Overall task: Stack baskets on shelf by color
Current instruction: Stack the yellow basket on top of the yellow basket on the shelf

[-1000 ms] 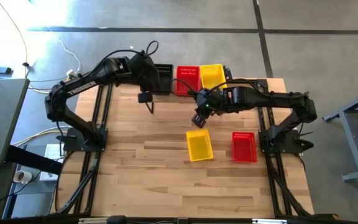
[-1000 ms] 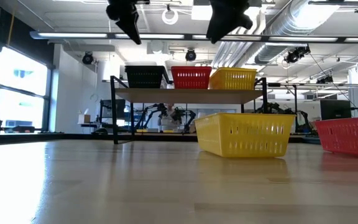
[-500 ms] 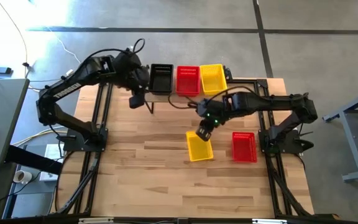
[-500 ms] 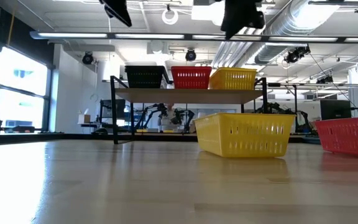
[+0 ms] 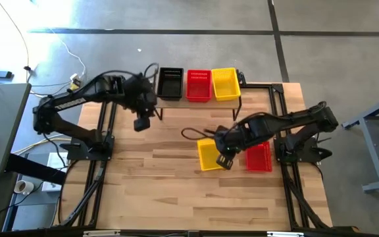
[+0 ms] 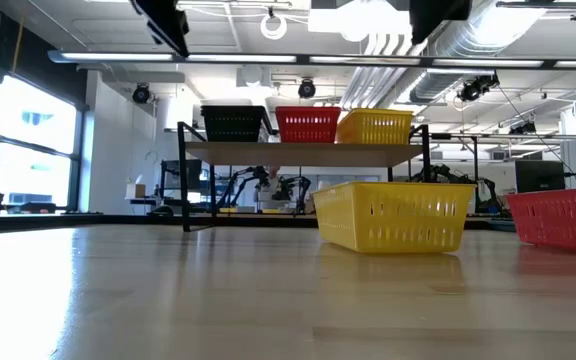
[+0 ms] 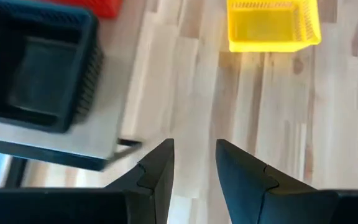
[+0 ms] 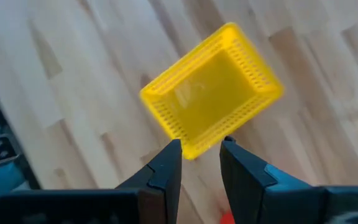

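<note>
yellow basket: loose yellow basket [image 5: 210,155] sits mouth up on the desk, toward the right edge, near the middle of the desk's depth; its long axis runs roughly from the far edge to the near edge, a little turned
red basket: loose red basket [image 5: 258,156] lies just beside it, closer to the right edge, same direction
shelf: the shelf [image 6: 308,153] stands at the far edge; on it a black stack [image 5: 171,83], a red stack [image 5: 198,85] and a yellow stack [image 5: 225,83], in this order from left to right
right gripper: right gripper [image 5: 224,160] hangs above the near right corner of the yellow basket; fingers [image 8: 166,169] parted by a narrow gap, nothing between them; in the right wrist view one corner of the basket rim lies just in front of the tips and the basket is diagonal to the fingers
left gripper: left gripper [image 5: 141,122] waits near the far left part of the desk, just in front of the black stack; fingers [image 7: 160,169] parted a little, empty; well apart from both loose baskets
key relation: the right arm is clearly the nearer one; I judge it must come down so that the gap takes one wall of the yellow basket, so the wrist may need some turn to meet the rim squarely
goal place: the yellow stack, at the right end of the shelf
</note>
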`<action>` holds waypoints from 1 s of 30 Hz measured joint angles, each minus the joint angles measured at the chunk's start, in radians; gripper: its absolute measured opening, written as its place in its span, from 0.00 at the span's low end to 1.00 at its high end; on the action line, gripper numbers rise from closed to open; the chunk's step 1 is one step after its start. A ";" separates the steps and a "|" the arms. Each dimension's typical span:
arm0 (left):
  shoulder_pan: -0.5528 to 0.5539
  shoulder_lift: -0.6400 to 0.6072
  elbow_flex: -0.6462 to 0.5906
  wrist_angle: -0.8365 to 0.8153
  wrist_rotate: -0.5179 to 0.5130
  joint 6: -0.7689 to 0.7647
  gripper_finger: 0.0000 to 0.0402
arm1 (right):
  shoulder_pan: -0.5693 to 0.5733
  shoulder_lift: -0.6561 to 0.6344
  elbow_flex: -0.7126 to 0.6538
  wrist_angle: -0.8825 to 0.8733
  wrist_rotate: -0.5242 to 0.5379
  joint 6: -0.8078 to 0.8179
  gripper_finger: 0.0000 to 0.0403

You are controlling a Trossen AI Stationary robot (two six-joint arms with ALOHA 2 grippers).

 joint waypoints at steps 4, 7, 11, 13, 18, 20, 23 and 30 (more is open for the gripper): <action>-0.048 -0.072 -0.130 0.082 -0.001 -0.074 0.27 | 0.047 0.000 0.000 0.038 -0.009 -0.017 0.24; -0.084 -0.114 -0.190 0.122 -0.001 -0.136 0.27 | 0.067 0.009 0.000 0.051 -0.022 -0.059 0.24; -0.134 -0.136 -0.218 0.130 -0.011 -0.191 0.27 | 0.083 0.041 0.000 0.069 -0.037 -0.117 0.24; -0.157 -0.141 -0.225 0.128 -0.029 -0.203 0.27 | 0.089 0.063 0.000 0.087 -0.036 -0.147 0.24; -0.193 -0.141 -0.225 0.129 -0.042 -0.222 0.27 | 0.094 0.122 0.000 0.140 -0.037 -0.211 0.24; -0.203 -0.141 -0.225 0.129 -0.051 -0.230 0.27 | 0.095 0.145 0.000 0.156 -0.044 -0.239 0.24; -0.214 -0.141 -0.225 0.129 -0.058 -0.231 0.27 | 0.095 0.188 0.000 0.158 -0.059 -0.276 0.26; -0.213 -0.141 -0.225 0.128 -0.092 -0.229 0.27 | 0.095 0.293 0.000 0.156 -0.059 -0.308 0.32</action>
